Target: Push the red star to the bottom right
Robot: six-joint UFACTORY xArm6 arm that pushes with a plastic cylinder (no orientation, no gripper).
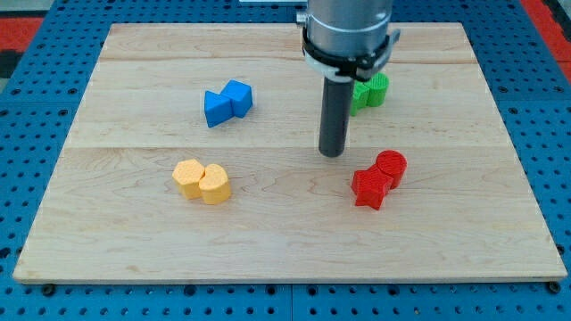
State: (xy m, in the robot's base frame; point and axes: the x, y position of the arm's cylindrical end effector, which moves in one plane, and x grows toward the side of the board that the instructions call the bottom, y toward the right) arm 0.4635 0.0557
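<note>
The red star (pixel 368 187) lies right of the board's middle, touching a red round block (pixel 391 167) at its upper right. My tip (pixel 332 153) is just up and to the left of the red star, a short gap away. The rod stands upright above the tip.
Two blue blocks (pixel 227 102) sit together at upper left of middle. Two yellow blocks (pixel 202 181) sit together at lower left. A green block (pixel 373 90) is partly hidden behind the rod at the top. The wooden board (pixel 285 259) lies on a blue perforated base.
</note>
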